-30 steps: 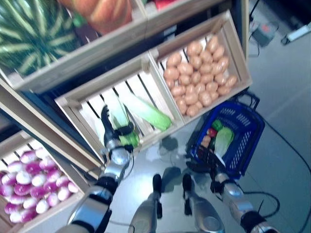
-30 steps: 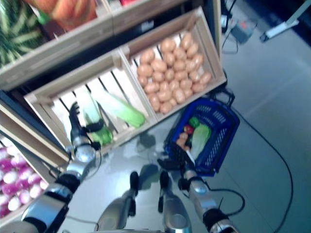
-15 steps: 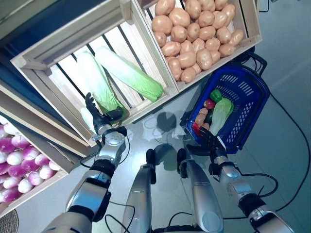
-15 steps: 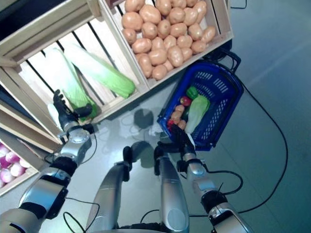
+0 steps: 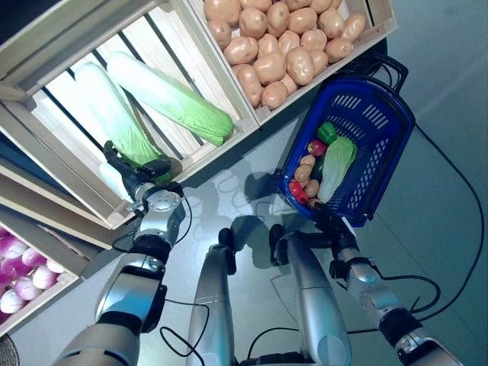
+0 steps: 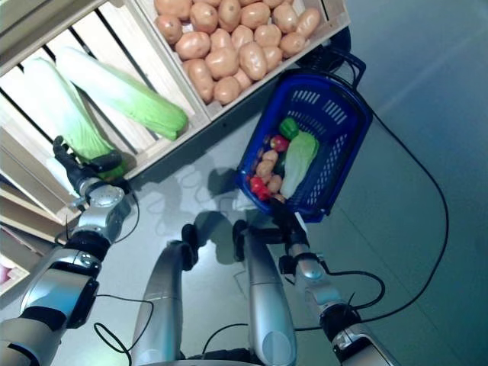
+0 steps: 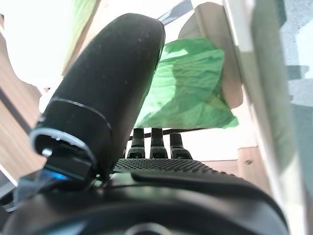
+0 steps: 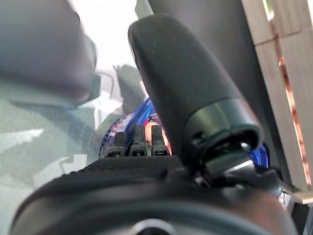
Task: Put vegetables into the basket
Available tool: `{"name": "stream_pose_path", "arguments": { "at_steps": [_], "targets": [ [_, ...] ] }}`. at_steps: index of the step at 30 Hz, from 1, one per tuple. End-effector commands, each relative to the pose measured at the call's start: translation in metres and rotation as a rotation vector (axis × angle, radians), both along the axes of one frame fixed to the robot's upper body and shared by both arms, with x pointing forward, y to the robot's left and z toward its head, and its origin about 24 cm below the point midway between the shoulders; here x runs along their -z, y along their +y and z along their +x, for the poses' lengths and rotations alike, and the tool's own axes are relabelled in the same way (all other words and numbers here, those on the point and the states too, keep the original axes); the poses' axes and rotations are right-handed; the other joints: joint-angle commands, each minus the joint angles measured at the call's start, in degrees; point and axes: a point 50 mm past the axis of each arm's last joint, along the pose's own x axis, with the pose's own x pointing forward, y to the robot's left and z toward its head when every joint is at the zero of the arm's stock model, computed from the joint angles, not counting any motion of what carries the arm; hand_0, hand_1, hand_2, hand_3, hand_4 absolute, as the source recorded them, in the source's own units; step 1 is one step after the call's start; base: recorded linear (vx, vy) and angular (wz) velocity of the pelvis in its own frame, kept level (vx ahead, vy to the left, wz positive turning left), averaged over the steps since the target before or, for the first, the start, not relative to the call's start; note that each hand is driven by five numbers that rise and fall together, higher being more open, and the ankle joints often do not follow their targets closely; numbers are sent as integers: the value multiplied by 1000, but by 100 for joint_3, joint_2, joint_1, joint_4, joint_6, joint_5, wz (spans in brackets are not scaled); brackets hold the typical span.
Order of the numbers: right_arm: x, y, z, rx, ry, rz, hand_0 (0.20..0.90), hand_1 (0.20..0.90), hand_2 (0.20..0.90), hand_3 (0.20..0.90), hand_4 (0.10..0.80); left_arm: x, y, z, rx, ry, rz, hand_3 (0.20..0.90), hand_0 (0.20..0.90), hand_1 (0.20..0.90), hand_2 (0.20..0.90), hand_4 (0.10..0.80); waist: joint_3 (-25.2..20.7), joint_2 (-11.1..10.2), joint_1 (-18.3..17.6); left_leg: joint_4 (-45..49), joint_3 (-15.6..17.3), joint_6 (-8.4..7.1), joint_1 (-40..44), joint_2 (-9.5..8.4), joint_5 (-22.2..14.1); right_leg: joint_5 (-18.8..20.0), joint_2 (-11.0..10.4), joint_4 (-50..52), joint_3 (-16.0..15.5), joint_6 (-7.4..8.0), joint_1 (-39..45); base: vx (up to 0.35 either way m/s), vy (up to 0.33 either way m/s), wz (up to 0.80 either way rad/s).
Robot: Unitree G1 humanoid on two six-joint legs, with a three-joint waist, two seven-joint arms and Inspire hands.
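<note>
The blue plastic basket (image 5: 385,126) stands on the floor in front of the stand. In it lie a pale green cabbage (image 5: 336,165), a green pepper (image 5: 328,132), red pieces and small brown potatoes. My left hand (image 5: 136,181) is at the front edge of a wooden crate (image 5: 213,156). Its fingers are straight beside the leafy end of a long cabbage (image 5: 114,118), and its thumb lies across that end. The left wrist view shows the thumb (image 7: 112,88) and the green leaves (image 7: 190,93) just past the fingers. My right hand (image 5: 329,223) is open just beside the basket's near rim.
The wooden stand's slanted crates (image 5: 335,72) overhang the floor right behind the basket. A second long cabbage (image 5: 171,97) lies in the same crate, to the right of my left hand. Open grey floor (image 5: 442,91) lies to the right of the basket.
The whole picture has shifted, so the camera has moved and now looks further down. My left hand stays at the cabbage's leafy end. My right hand stays by the basket's rim.
</note>
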Motion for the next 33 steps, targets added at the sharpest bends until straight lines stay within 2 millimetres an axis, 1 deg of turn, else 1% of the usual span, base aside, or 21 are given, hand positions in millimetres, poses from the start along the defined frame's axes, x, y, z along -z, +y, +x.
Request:
{"name": "stream_pose_path", "arguments": {
  "at_steps": [1,3,5,8,10,12,15,18,21,22,23,24,25,26,29,31,33],
  "targets": [
    [-11,-8,-9,44,-64,50,900,900,900,900,800,-40,28,5,-38,-77,25,900,900,900,900,800,-286,4,-121,-52,600,600,56,-217,-90,189,381,-211,197,-232,174,32,50,-12],
    [-10,-13,-11,47,-62,43,900,900,900,900,800,-43,35,5,-35,-86,-38,900,900,900,900,800,-268,1,-162,36,630,622,-10,-183,-122,172,382,-135,191,-245,104,14,40,-12],
    [-10,-16,-11,52,-64,41,900,900,900,900,800,-41,38,7,-24,-81,-117,900,900,900,900,800,-257,4,-200,125,657,636,-95,-157,-151,157,386,-61,196,-254,19,7,35,-5],
    [-13,-15,-8,59,-78,45,900,900,900,900,800,-40,35,11,-11,-84,-239,900,900,900,900,800,-213,-1,-261,264,698,646,-229,-130,-208,123,395,53,203,-270,-117,-5,18,-2],
    [-15,-15,-6,65,-89,51,900,900,900,900,800,-39,31,13,-6,-94,-291,900,900,900,900,800,-187,-5,-284,321,710,648,-278,-120,-229,119,405,104,213,-268,-175,-3,8,-2],
    [-20,-14,-4,73,-108,60,900,900,900,900,800,-40,27,15,-3,-100,-316,900,900,900,900,800,-143,-14,-303,386,724,652,-328,-110,-256,108,413,168,220,-266,-234,0,0,0],
    [-26,-15,-1,78,-131,68,900,900,900,900,800,-41,26,15,-14,-112,-350,900,900,900,900,800,-91,-33,-323,392,734,652,-318,-98,-270,123,432,158,225,-259,-236,-6,1,-1],
    [-31,-19,1,86,-152,65,900,900,900,900,800,-46,34,14,-33,-132,-395,900,900,900,900,800,-57,-58,-346,469,749,647,-348,-67,-297,129,449,194,223,-255,-270,0,0,0],
    [-36,-25,0,102,-176,64,900,900,900,900,800,-53,46,11,-54,-157,-401,900,900,900,900,800,-5,-73,-385,419,751,630,-264,-46,-308,150,479,100,243,-242,-183,-6,7,-2],
    [-37,-28,-1,111,-186,67,900,900,900,900,800,-61,51,10,-71,-195,-381,789,789,789,789,726,-3,-82,-400,442,756,632,-289,-34,-317,157,494,103,253,-244,-205,-28,17,-8],
    [-38,-30,-1,118,-193,68,900,900,900,900,800,-68,54,9,-83,-229,-361,425,425,425,425,483,4,-85,-400,450,756,628,-306,-27,-326,153,500,107,253,-246,-218,-71,10,-9],
    [-39,-31,-1,120,-197,69,900,900,900,900,800,-71,55,9,-86,-240,-356,300,300,300,300,400,-4,-90,-401,577,778,652,-428,-4,-347,133,492,233,240,-270,-343,-80,8,-9],
    [-39,-33,-2,126,-206,68,900,900,900,900,800,-76,56,8,-99,-266,-339,300,300,300,300,400,30,-95,-412,504,777,645,-344,1,-342,146,503,164,245,-261,-260,-74,4,-5],
    [-39,-33,-2,130,-208,70,900,900,900,900,800,-77,55,8,-106,-274,-332,300,300,300,300,400,43,-101,-411,503,778,638,-325,-2,-350,147,517,168,254,-259,-247,-46,6,-3],
    [-40,-33,-1,123,-218,74,900,900,900,900,800,-76,52,9,-101,-266,-326,300,300,300,300,400,65,-110,-411,481,807,636,-193,13,-381,130,519,158,269,-250,-149,-39,3,-4],
    [-43,-29,1,103,-239,72,900,900,900,900,800,-76,52,9,-100,-265,-308,300,300,300,300,400,65,-118,-399,442,865,647,-102,24,-387,141,530,119,283,-249,-93,-36,-5,-4],
    [-46,-24,3,91,-256,62,900,900,900,900,800,-77,54,8,-98,-250,-259,300,300,300,300,400,65,-108,-390,263,866,607,111,0,-379,149,552,-40,300,-214,108,0,0,0]
  ]
}}
